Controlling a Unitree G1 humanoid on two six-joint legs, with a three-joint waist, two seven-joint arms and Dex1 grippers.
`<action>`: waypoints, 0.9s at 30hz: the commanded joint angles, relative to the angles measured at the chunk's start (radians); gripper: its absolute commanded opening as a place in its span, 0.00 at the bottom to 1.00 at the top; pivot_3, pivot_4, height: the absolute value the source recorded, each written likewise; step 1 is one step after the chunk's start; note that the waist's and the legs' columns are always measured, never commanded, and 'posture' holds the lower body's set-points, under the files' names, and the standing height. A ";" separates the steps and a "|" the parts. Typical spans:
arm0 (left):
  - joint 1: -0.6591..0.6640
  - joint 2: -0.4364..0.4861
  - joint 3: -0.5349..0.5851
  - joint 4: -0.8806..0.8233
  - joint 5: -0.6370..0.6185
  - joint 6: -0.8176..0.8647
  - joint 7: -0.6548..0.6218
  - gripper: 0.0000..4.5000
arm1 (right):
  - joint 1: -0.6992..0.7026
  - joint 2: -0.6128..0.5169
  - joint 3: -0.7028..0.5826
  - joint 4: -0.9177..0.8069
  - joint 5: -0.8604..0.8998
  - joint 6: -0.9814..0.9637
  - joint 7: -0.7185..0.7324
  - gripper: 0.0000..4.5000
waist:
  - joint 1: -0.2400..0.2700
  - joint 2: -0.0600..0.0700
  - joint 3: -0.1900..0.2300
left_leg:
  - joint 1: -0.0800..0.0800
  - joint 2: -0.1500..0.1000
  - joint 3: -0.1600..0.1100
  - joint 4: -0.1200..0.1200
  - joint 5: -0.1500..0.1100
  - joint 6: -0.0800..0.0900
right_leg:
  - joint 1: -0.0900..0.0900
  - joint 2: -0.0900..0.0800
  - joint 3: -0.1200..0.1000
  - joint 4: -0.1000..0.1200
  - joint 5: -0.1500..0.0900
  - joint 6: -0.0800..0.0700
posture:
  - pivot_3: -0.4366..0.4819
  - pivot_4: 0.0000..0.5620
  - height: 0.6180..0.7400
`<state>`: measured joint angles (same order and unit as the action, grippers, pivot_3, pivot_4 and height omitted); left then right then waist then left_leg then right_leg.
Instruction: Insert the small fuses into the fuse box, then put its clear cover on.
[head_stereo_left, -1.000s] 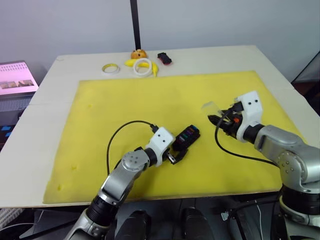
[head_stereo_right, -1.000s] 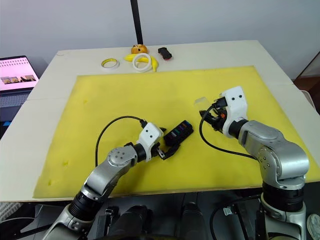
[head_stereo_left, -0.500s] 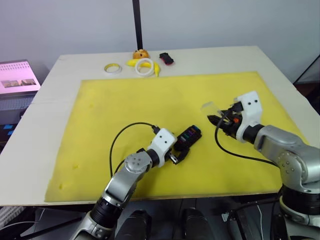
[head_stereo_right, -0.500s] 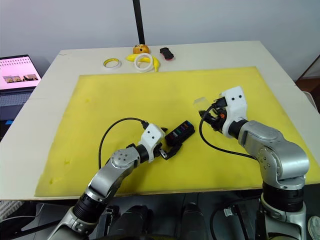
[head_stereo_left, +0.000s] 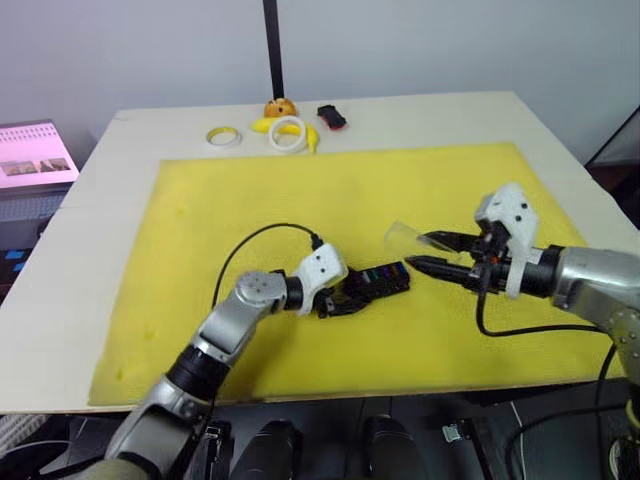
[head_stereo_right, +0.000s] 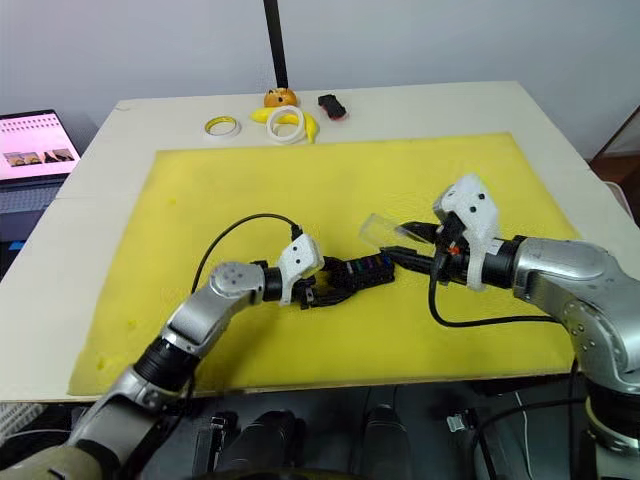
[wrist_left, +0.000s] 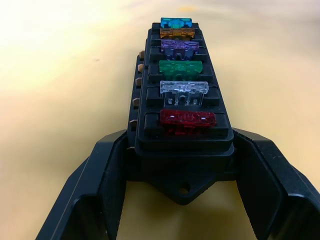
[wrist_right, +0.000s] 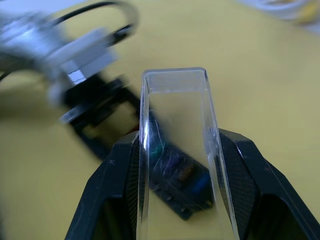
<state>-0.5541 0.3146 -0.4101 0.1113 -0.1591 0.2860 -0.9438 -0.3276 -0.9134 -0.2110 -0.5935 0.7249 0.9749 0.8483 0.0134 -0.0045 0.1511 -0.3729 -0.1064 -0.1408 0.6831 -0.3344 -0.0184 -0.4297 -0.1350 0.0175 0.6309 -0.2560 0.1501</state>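
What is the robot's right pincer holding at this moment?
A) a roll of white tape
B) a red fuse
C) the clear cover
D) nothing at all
C: the right pincer is clamped on the clear cover, held just beyond the end of the fuse box that the left pincer grips.

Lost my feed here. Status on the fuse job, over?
Left end effector shut on black plastic fuse box, fuses seated. Right end effector shut on clear rectangular cover, beside box. Nothing between.
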 joint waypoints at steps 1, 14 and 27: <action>-0.061 0.006 -0.018 0.080 0.001 -0.114 -0.136 0.56 | -0.002 -0.052 0.064 -0.004 -0.037 -0.112 0.107 0.38 | 0.000 0.000 0.000 | 0.000 0.000 0.000 0.000 0.000 0.000 | 0.000 0.000 0.000 0.000 0.000 0.000 | 0.48 0.27 1.00; -0.128 -0.021 -0.007 0.272 0.039 -0.266 -0.269 0.56 | -0.039 -0.052 0.296 0.106 -0.255 -0.347 0.188 0.38 | 0.000 0.000 0.000 | 0.000 0.000 0.000 0.000 0.000 0.000 | 0.000 0.000 0.000 0.000 0.000 0.000 | 0.48 0.27 1.00; -0.129 -0.023 0.002 0.279 0.057 -0.282 -0.265 0.56 | -0.105 -0.006 0.383 0.222 -0.352 -0.409 0.228 0.38 | -0.001 -0.001 0.000 | 0.000 0.000 -0.001 0.000 0.000 0.000 | 0.000 0.000 -0.001 0.000 0.000 0.000 | 0.48 0.27 1.00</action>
<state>-0.6769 0.2919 -0.4122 0.3937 -0.1168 0.0120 -1.1994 -0.4184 -0.9221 0.1797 -0.3670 0.3769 0.5745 1.0688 0.0129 -0.0051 0.1514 -0.3732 -0.1063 -0.1418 0.6835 -0.3346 -0.0181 -0.4300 -0.1350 0.0169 0.6308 -0.2558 0.1504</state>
